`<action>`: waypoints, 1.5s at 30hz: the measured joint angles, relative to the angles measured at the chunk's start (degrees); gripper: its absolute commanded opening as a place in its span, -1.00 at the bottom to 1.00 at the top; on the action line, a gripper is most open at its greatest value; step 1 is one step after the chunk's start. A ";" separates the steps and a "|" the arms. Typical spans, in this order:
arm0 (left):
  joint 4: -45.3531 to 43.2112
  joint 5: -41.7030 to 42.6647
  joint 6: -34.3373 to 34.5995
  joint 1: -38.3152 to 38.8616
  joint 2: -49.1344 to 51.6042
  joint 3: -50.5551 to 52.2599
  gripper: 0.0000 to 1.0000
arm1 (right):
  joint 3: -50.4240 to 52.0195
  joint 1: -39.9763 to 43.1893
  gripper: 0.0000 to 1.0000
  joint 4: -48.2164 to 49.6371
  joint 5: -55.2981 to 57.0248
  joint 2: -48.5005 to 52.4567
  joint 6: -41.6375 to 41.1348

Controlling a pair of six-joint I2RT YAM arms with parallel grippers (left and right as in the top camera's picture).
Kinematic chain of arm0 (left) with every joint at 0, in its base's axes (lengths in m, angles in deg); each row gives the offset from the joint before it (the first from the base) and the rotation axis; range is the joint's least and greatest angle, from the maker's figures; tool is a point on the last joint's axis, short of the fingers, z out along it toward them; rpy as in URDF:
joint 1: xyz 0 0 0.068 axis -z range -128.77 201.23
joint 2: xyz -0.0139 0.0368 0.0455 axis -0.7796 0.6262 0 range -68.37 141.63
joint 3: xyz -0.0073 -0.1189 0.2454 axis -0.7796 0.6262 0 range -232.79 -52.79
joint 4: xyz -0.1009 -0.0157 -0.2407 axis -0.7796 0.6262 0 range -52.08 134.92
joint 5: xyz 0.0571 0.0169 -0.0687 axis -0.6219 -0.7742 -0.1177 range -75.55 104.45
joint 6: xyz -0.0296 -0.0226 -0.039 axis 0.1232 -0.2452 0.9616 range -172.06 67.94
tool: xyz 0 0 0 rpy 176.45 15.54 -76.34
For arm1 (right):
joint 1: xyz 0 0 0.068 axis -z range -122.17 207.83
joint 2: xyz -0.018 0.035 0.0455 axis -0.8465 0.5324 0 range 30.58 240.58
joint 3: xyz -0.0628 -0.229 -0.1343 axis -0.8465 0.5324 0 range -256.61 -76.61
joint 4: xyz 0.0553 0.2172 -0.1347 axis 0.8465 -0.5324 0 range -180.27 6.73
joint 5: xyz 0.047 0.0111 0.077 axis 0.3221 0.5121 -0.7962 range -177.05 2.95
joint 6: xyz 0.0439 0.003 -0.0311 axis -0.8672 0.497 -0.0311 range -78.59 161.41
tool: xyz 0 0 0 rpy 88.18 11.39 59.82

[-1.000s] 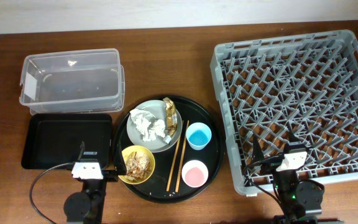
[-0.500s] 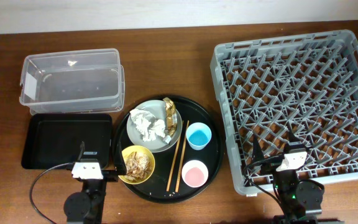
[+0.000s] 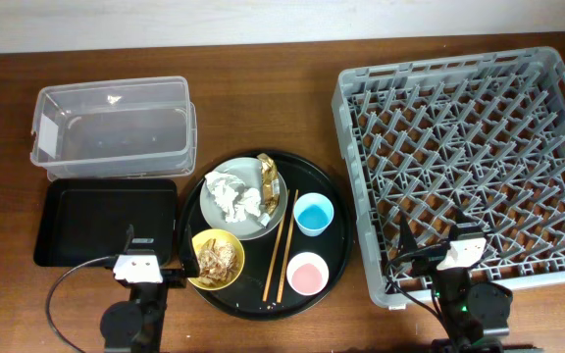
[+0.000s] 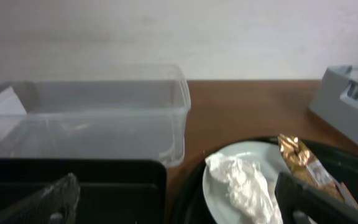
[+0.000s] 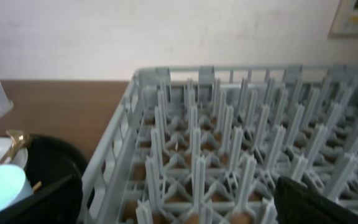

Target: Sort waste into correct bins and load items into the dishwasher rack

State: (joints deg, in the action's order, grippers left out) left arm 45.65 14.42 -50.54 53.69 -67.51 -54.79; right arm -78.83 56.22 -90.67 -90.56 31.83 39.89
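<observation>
A pale grey plate (image 3: 214,204) on the round black tray (image 3: 332,257) holds crumpled white tissue (image 3: 233,196) and a brown-gold wrapper (image 3: 269,177). The tissue (image 4: 241,185) and wrapper (image 4: 298,159) also show in the left wrist view. A yellow bowl (image 3: 202,243) holds beige food scraps (image 3: 221,260). Wooden chopsticks (image 3: 281,247), a blue cup (image 3: 314,214) and a pink cup (image 3: 307,274) lie beside them. The clear tub (image 3: 113,123) and flat black tray (image 3: 104,221) are at the left. The grey rack (image 3: 469,157) is at the right. My left gripper (image 3: 143,257) is open and empty over the black tray's front edge. My right gripper (image 3: 456,240) is open and empty over the rack's front edge.
The brown wooden table (image 3: 263,93) runs to a pale wall at the back. Black cables loop from both grippers' wrists at the front edge. The rack's upright pegs (image 5: 229,143) fill the right wrist view.
</observation>
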 measured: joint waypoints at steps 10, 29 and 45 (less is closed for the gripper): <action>20.17 0.79 0.00 0.00 22.58 -23.08 0.99 | -24.57 0.00 0.97 -25.62 0.07 21.20 -1.53; 38.97 12.31 0.00 0.83 74.20 -64.67 0.86 | -56.63 0.00 0.97 -57.37 0.52 55.49 -1.51; 34.53 6.58 0.46 10.88 102.99 -64.78 -1.00 | -56.83 0.00 0.97 -57.35 0.52 55.49 -1.53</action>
State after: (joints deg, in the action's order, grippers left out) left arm 80.18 21.00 -50.08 64.57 35.48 -119.57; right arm -135.66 56.22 -148.02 -90.03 87.33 38.36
